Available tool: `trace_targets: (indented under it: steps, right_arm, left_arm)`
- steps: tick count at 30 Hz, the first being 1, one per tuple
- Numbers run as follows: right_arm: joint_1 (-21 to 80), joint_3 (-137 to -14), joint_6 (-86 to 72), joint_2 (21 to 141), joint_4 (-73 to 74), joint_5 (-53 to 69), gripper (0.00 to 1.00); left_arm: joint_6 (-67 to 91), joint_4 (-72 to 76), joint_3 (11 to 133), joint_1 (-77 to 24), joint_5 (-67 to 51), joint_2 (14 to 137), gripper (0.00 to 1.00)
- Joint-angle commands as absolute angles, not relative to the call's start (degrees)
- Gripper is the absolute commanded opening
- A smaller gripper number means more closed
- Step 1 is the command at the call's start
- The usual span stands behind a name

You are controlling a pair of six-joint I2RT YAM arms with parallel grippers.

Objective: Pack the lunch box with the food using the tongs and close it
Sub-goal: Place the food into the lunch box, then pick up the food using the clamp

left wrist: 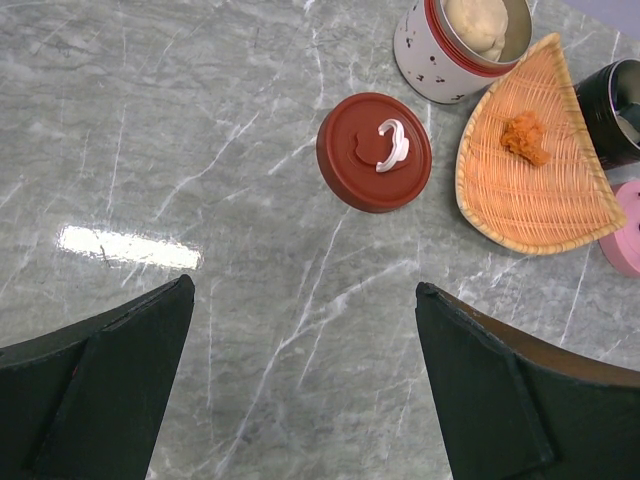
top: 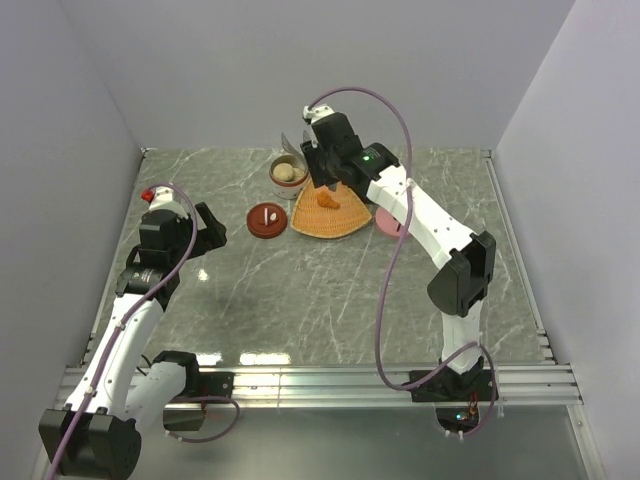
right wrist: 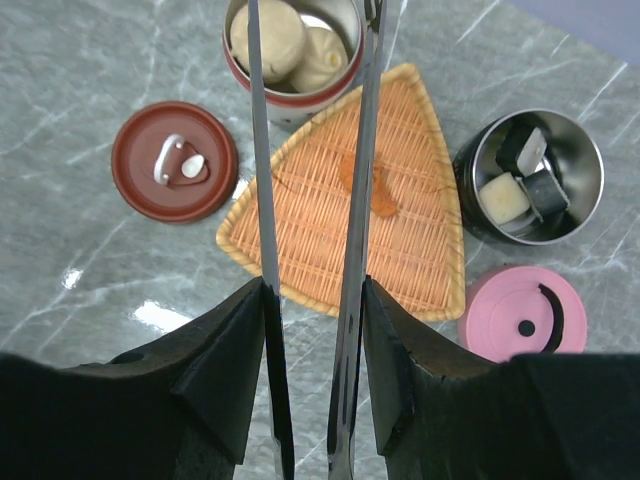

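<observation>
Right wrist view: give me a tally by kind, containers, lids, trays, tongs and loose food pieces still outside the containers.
Containers: 2, white container, steel container
Lids: 2, brown lid, pink lid
Trays: 1, woven tray
Pairs of tongs: 1
Loose food: 1, orange food piece on the tray
Total: 7

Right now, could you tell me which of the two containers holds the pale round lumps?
The white, red-rimmed container beside the tray's tip; the dark steel one holds black-banded rice pieces.

Two containers (right wrist: 465,190), two lids (right wrist: 140,170) (red, pink), one tray (right wrist: 310,230).
</observation>
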State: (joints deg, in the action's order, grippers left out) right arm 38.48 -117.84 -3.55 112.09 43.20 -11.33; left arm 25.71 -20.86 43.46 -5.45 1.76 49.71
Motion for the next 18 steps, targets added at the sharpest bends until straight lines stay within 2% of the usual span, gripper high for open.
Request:
trace_targets:
  steps: [1, 8, 18]
  right_arm:
    - [38.4, -118.5, -4.1, 108.6, 41.0, -11.4, 0.49]
    - [38.2, -113.1, -4.0, 106.4, 41.0, -12.6, 0.49]
    - [38.1, -90.9, -3.9, 97.3, 37.2, -15.3, 0.49]
  left_arm:
    - [25.4, -19.5, 44.3, -5.6, 1.3, 49.7, 0.99]
    - [25.4, -19.5, 44.3, -5.5, 1.4, 49.7, 0.99]
    - [25.6, -19.2, 44.0, -5.6, 1.1, 49.8, 0.99]
